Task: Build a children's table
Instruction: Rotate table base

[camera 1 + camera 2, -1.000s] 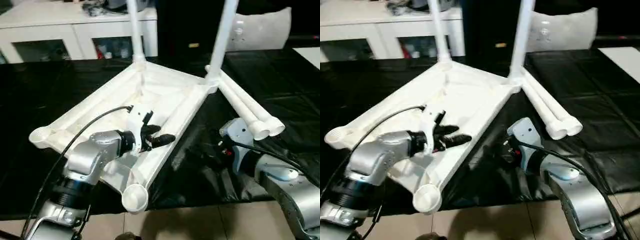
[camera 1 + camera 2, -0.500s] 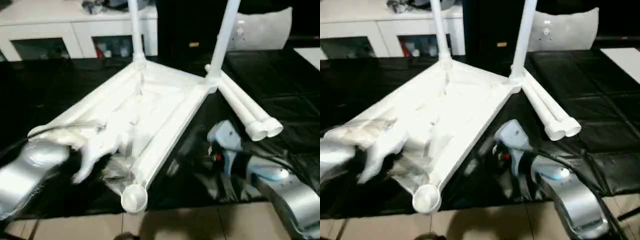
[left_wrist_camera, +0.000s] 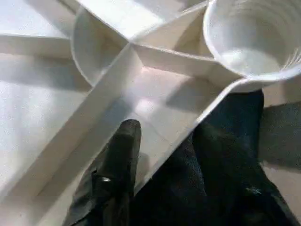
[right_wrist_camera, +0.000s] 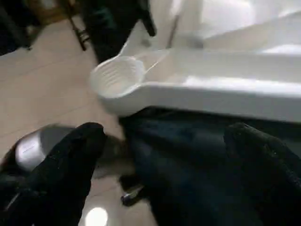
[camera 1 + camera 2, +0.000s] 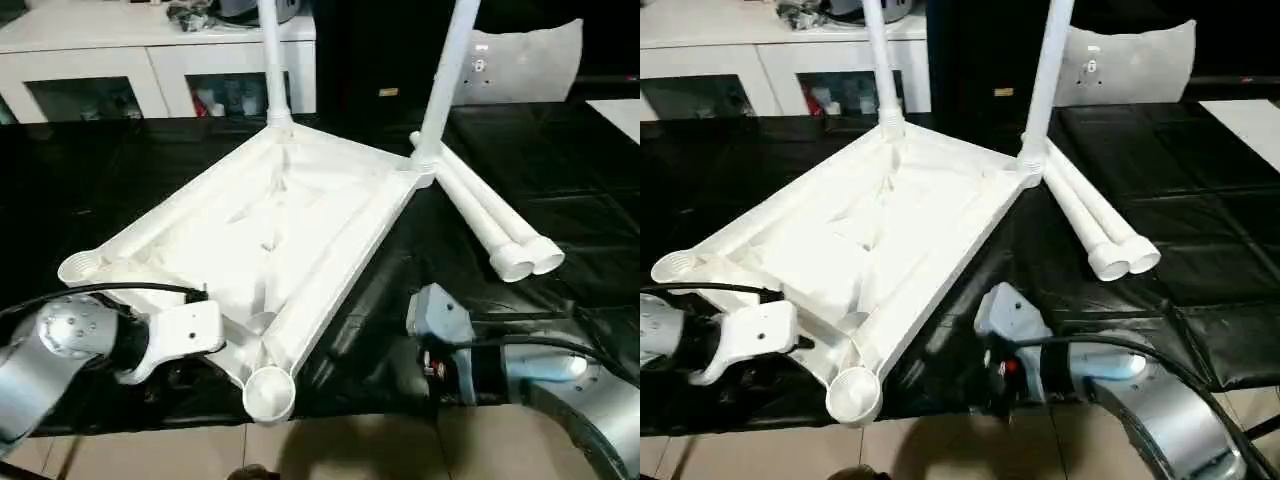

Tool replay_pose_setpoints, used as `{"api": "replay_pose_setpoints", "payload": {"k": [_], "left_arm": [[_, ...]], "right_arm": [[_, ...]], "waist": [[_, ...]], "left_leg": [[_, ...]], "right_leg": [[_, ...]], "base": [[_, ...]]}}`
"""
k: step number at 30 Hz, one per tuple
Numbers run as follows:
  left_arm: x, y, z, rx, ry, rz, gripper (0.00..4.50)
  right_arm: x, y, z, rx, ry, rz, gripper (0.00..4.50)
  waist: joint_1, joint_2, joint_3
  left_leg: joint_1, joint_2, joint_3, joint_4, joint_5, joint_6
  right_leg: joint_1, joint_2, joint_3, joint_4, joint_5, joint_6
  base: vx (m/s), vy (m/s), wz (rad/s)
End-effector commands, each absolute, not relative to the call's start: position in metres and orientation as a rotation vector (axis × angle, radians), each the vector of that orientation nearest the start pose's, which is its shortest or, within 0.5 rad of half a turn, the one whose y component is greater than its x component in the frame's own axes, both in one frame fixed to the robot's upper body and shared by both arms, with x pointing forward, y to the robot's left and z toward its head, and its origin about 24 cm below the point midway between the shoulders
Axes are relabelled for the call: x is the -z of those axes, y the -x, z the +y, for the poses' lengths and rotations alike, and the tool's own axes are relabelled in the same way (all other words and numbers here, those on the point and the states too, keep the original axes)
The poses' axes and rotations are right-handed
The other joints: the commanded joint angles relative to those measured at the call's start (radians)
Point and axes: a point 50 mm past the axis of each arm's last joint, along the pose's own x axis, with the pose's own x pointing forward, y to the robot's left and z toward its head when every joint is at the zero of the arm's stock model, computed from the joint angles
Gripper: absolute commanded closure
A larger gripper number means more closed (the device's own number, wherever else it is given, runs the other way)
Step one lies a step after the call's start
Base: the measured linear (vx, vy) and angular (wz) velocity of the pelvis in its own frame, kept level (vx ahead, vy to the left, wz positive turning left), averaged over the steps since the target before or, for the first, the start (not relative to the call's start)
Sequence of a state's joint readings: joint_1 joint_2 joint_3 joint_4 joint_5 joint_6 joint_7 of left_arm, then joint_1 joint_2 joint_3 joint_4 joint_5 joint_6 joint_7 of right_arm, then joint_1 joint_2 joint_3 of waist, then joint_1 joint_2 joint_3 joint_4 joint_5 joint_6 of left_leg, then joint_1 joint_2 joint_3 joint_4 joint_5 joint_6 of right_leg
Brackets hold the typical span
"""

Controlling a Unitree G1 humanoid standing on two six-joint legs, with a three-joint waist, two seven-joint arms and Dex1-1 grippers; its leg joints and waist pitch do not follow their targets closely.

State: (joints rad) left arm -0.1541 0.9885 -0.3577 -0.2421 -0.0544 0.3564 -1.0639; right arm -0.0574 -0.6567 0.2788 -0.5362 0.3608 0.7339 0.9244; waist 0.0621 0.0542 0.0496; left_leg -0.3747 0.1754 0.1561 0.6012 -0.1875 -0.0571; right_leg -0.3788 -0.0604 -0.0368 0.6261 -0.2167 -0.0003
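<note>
Two legs (image 5: 448, 75) stand upright in the far corner sockets of the children's table (image 5: 290, 215), which lies upside down, ribbed underside up, on the black-covered bench (image 5: 560, 150). Two more legs (image 5: 490, 215) lie side by side on the black cover to its right, their far ends touching the far right corner, open ends toward the robot. Both near sockets are open: one at the left corner (image 5: 80, 268), one at the nearest corner (image 5: 270, 392), which overhangs the bench edge above the tiled floor (image 5: 400, 450).

Left tool (image 3: 174, 155) sits at the near edge of the top, just left of the nearest socket. Its wrist view shows one black finger (image 3: 123, 146) lying over the rib inside the rim and the other outside, below the edge, so the rim runs between them; whether they pinch it, I cannot tell.

Right tool (image 4: 164, 155) hovers low, right of the tabletop's near long edge, fingers spread wide, nothing between them. A white cabinet (image 5: 150, 60) stands behind the bench.
</note>
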Motion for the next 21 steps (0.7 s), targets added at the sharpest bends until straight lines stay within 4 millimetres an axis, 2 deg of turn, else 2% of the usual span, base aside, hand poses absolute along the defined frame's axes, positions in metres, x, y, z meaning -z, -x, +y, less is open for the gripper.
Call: {"api": "replay_pose_setpoints", "payload": {"k": [1, 3, 4, 5, 8, 11, 16, 18, 20, 21], "left_arm": [[-0.08, -0.231, 0.209, 1.2, -0.856, 0.623, 2.7], [-0.077, -0.23, 0.209, 1.215, -0.865, 0.622, 3.02], [-0.075, -0.23, 0.209, 1.223, -0.867, 0.62, 3.02], [-0.074, -0.229, 0.208, 1.241, -0.856, 0.616, 3.07], [-0.073, -0.228, 0.209, 1.258, -0.848, 0.63, 3.23], [-0.072, -0.227, 0.208, 1.27, -0.837, 0.633, 3.41], [-0.066, -0.228, 0.21, 1.267, -0.815, 0.664, 3.7], [-0.061, -0.228, 0.212, 1.257, -0.816, 0.682, 3.76], [-0.056, -0.23, 0.214, 1.233, -0.83, 0.708, 3.85], [-0.053, -0.231, 0.215, 1.223, -0.829, 0.719, 3.87]], "right_arm": [[-0.088, -0.19, -0.13, -1.336, 0.213, 0.513, 0.0], [-0.088, -0.189, -0.13, -1.338, 0.216, 0.52, 0.0], [-0.089, -0.189, -0.131, -1.335, 0.219, 0.52, 0.0], [-0.089, -0.19, -0.131, -1.327, 0.228, 0.516, 0.0], [-0.089, -0.191, -0.131, -1.319, 0.235, 0.512, 0.0], [-0.088, -0.192, -0.131, -1.315, 0.238, 0.51, 0.0], [-0.089, -0.194, -0.13, -1.304, 0.237, 0.496, 0.0], [-0.089, -0.195, -0.13, -1.299, 0.237, 0.491, 0.0], [-0.089, -0.197, -0.13, -1.291, 0.239, 0.485, 0.0], [-0.089, -0.197, -0.13, -1.287, 0.241, 0.484, 0.0]], "waist": [[0.004, 0.005, -0.047], [0.006, 0.005, -0.046], [0.006, 0.003, -0.044], [0.008, 0.008, -0.043], [0.007, 0.005, -0.039], [0.006, 0.004, -0.039], [0.005, 0.007, -0.044], [0.005, 0.006, -0.044], [0.006, 0.006, -0.043], [0.005, 0.009, -0.041]], "left_leg": [[0.02, 0.045, -0.016, -0.084, -0.301, -0.022], [0.019, 0.045, -0.018, -0.085, -0.311, -0.023], [0.019, 0.044, -0.018, -0.086, -0.322, -0.024], [0.021, 0.045, -0.02, -0.087, -0.335, -0.028], [0.028, 0.044, -0.022, -0.089, -0.386, -0.039], [0.029, 0.046, -0.024, -0.089, -0.385, -0.04], [0.027, 0.044, -0.023, -0.089, -0.364, -0.034], [0.025, 0.044, -0.022, -0.089, -0.351, -0.029], [0.028, 0.043, -0.02, -0.088, -0.358, -0.025], [0.027, 0.041, -0.022, -0.088, -0.368, -0.026]], "right_leg": [[0.024, -0.07, 0.047, -0.088, -0.263, -0.165], [0.023, -0.072, 0.047, -0.089, -0.293, -0.165], [0.022, -0.072, 0.047, -0.093, -0.326, -0.158], [0.02, -0.073, 0.047, -0.093, -0.35, -0.154], [0.017, -0.076, 0.049, -0.1, -0.433, -0.14], [0.015, -0.077, 0.049, -0.102, -0.446, -0.133], [0.018, -0.074, 0.049, -0.096, -0.387, -0.148], [0.019, -0.074, 0.049, -0.096, -0.375, -0.15], [0.017, -0.075, 0.05, -0.099, -0.405, -0.142], [0.017, -0.078, 0.05, -0.102, -0.45, -0.133]], "base": [[0.0, 0.0, 0.0], [0.0, 0.0, 0.0], [0.0, 0.0, 0.0], [0.0, 0.0, 0.0], [0.0, 0.0, 0.0], [0.0, 0.0, 0.0], [0.0, 0.0, 0.0], [0.0, 0.0, 0.0], [0.0, 0.0, 0.0], [0.0, 0.0, 0.0]]}}
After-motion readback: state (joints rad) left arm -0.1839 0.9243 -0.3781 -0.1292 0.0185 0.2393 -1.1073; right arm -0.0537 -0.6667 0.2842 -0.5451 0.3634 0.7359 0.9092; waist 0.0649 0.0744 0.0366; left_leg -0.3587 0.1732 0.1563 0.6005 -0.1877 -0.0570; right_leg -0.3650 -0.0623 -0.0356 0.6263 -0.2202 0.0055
